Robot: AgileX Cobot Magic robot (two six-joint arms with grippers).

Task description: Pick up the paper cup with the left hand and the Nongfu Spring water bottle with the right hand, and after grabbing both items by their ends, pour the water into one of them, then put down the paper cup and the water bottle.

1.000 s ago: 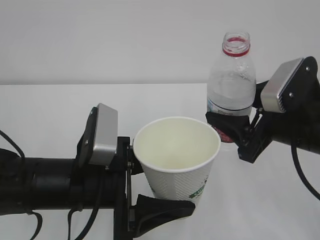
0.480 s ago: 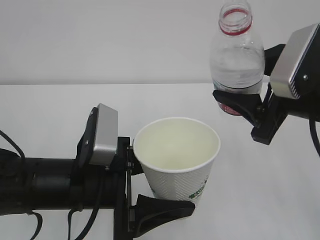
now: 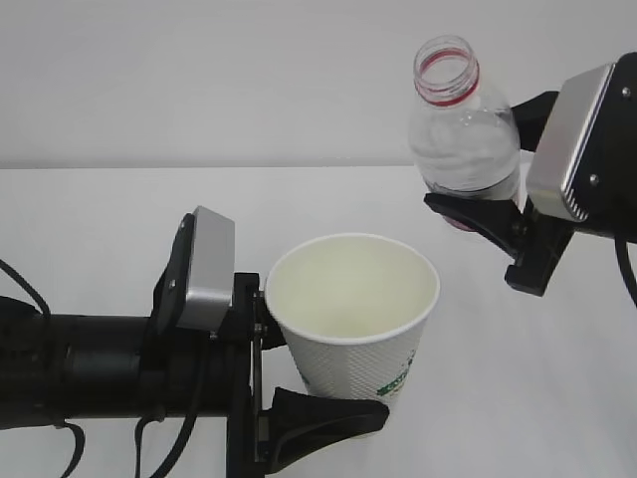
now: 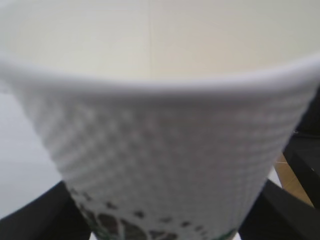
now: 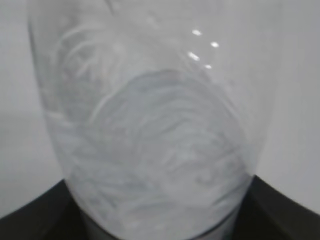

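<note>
Exterior view: left gripper [image 3: 299,373] clamped the paper cup [image 3: 353,309] low on its wall; cup upright, mouth open, inside looked empty. Green print showed near its base. Right gripper [image 3: 488,214] held the bottle [image 3: 463,134] around its lower body, raised above and to the right of the cup, well apart from it. Bottle tilted slightly left, capless, red ring at the neck. Label mostly hidden behind the front finger. White table [image 3: 90,219] beneath both; the cup's base was cut off by the finger, so contact with the table could not be told.

Left wrist view: cup [image 4: 165,150] filled the frame, blurred; dimpled wall texture visible. Dark fingers [image 4: 35,212] flanked it at the bottom corners.

Right wrist view: bottle [image 5: 150,125] very close, out of focus; clear ribbed shoulder, water level hard to make out. Black fingers [image 5: 30,215] at both lower corners, pressed against its sides.
</note>
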